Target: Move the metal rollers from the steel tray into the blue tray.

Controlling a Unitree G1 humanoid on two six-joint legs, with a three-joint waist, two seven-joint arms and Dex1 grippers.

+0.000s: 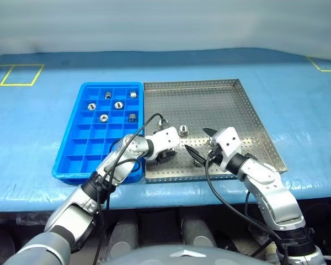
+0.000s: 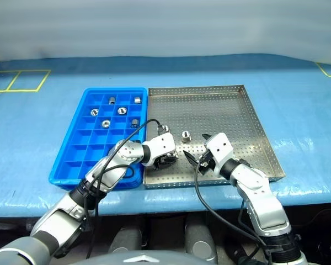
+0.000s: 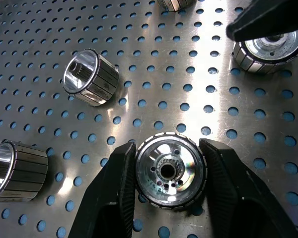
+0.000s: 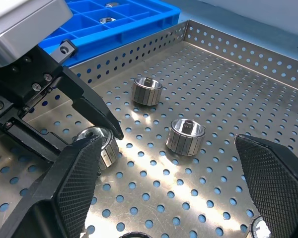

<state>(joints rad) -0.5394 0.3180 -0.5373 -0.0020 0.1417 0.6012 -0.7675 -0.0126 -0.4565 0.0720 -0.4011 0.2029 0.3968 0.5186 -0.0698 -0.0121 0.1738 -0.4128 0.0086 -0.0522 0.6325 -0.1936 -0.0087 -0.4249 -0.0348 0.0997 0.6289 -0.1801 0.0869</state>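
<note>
The left claw (image 3: 170, 171) is low over the steel tray (image 1: 248, 118), its two black fingers (image 3: 114, 188) closed against the sides of one upright roller (image 3: 171, 170), so it looks to be pinching that roller where it stands on the perforated base, not yet lifted. Just beside this claw, two more rollers stand on their ends (image 3: 91, 76) (image 3: 15, 168), and a further one stands under the tip of the other arm's finger (image 3: 270, 47). The right claw (image 1: 201, 144) hovers close by over the same near part of the tray, spread wide and holding nothing, its tips pointing toward the left claw. Between and just beyond the two claws, other rollers rest on the tray, one upright (image 4: 186, 136) and one near the tray wall (image 4: 146, 91). On the far side of the left claw, touching the steel tray's edge, sits the blue tray (image 1: 71, 160) on the blue-covered worktop (image 1: 33, 121). Six rollers already lie in its far compartments (image 1: 118, 105), one to a cell, while the nearer rows stand bare. So the job seems partly done: six are across, one is in hand, and at least four others remain on the steel tray; the exact count left is hard to tell.
</note>
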